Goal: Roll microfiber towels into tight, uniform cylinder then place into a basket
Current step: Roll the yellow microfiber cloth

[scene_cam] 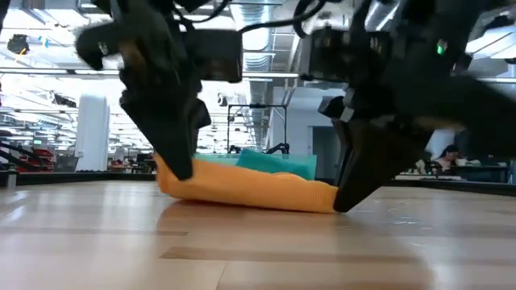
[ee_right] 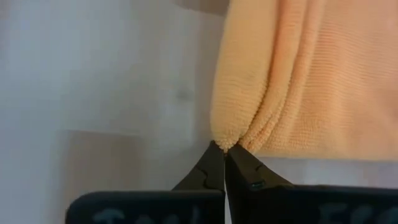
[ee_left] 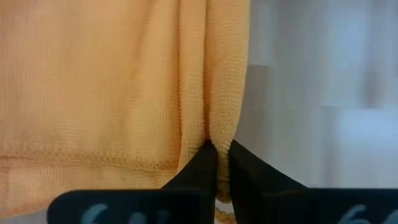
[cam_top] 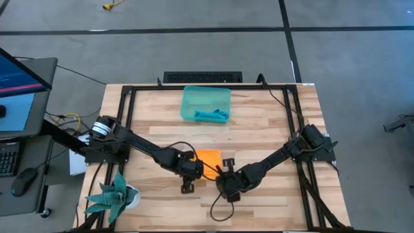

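The orange-yellow towel (cam_top: pixel 208 158) lies folded on the table's middle, toward the near edge, and shows as a low band in the low view (scene_cam: pixel 242 191). My left gripper (cam_top: pixel 189 171) is shut on its near-left end and my right gripper (cam_top: pixel 226 177) is shut on its near-right end. The teal-blue towel (cam_top: pixel 212 116) lies bunched inside the translucent teal-green basket (cam_top: pixel 194 97) at the table's far middle. My left gripper (ee_left: pixel 217 149) pinches a thick folded ridge of the orange towel (ee_left: pixel 222 127) between its two fingertips, several layers, at the towel's near-left end. The fingers (scene_cam: pixel 181 161) slant down onto it. The towel lies on the table. My right gripper (ee_right: pixel 225 149) pinches the rounded corner of a fold of the orange towel (ee_right: pixel 229 135) between its fingertips, several layers. The fingers (scene_cam: pixel 351 193) slant down at the towel's near-right end. The cloth rests on the table beyond them.
A green spiky plant in a white pot (cam_top: pixel 116 196) stands at the near-left corner. A black frame (cam_top: pixel 129 97) runs round the tabletop. My right gripper's black cable (cam_top: pixel 223 208) loops out near the front edge. Bare wood (cam_top: pixel 272 123) lies between the towel and the basket.
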### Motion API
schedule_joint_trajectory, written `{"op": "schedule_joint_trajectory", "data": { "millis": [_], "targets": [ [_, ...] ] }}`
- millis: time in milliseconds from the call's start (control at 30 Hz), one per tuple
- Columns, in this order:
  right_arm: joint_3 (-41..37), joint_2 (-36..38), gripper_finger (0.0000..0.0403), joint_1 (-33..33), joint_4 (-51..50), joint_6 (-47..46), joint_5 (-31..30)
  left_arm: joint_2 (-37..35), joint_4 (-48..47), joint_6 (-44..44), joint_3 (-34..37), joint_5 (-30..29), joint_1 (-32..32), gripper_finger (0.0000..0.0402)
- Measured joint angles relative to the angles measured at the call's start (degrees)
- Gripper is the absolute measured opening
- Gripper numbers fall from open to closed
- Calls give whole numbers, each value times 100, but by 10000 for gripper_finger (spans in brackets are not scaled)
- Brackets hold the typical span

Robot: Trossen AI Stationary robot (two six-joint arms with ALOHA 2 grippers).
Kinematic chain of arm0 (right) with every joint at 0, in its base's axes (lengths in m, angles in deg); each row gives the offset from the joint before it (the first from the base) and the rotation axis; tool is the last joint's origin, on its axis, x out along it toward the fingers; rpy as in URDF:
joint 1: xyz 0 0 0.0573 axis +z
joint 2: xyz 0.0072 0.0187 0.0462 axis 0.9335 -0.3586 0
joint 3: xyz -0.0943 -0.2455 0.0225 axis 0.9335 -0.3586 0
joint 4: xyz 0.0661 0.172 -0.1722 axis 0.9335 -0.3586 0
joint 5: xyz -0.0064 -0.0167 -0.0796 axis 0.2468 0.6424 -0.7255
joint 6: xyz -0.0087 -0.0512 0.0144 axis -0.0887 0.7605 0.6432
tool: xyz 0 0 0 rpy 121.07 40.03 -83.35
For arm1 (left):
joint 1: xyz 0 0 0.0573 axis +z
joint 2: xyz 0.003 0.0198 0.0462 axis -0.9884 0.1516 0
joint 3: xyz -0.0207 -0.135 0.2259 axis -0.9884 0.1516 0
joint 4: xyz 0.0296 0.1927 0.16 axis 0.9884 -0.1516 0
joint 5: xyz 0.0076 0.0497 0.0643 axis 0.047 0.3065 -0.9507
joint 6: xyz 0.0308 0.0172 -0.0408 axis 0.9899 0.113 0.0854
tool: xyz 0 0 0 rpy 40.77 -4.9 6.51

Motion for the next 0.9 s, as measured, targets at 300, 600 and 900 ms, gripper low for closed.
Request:
{"op": "schedule_joint_trajectory", "data": {
  "millis": [300,600,900],
  "targets": [
    [512,-11,15,145,-17,-4,472,-43,-774,-1646,-248,1623,28,23],
    [754,-9,20,145,-79,-16,461,78,-1174,-2786,-246,1753,587,19],
    [745,0,47,69,-316,-397,762,425,-1647,-2686,-246,1967,938,19]
  ]
}}
